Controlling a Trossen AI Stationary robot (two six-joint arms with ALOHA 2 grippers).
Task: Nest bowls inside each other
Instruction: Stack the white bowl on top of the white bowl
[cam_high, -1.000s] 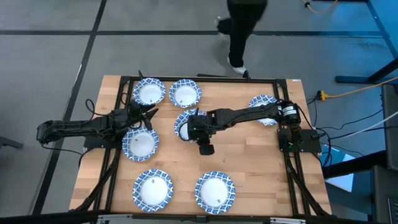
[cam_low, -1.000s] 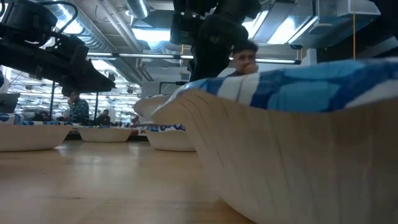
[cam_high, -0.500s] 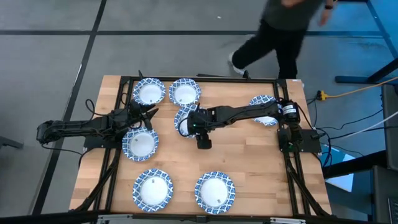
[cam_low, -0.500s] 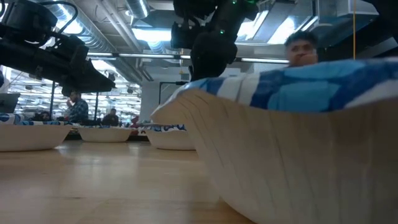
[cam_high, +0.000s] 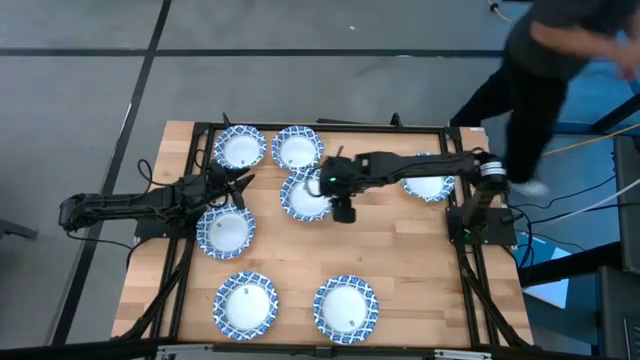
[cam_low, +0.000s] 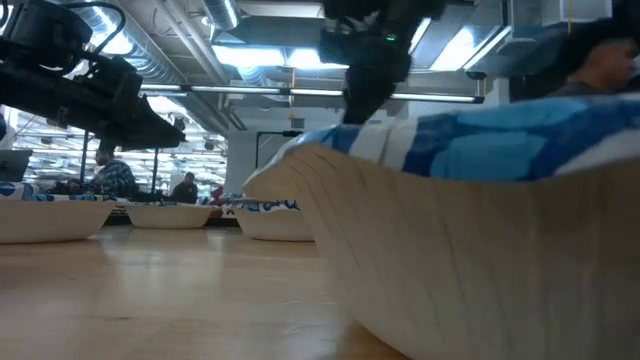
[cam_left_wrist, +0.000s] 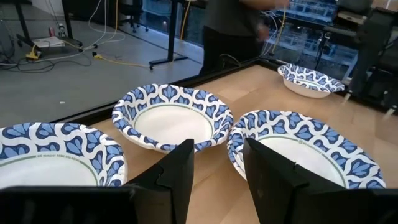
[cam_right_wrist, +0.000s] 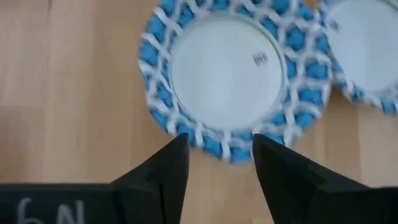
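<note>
A patterned bowl (cam_low: 480, 210) looms close on the table (cam_low: 150, 300).

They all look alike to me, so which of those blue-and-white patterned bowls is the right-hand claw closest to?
The patterned bowl in the table's middle, below the two back bowls: the right gripper hovers open at its rim.

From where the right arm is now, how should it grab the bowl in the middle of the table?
Pinch the patterned rim of the middle bowl on the edge nearest the right gripper, coming from above. It sits upright and shallow, so only the flared rim fits between the open fingers.
</note>
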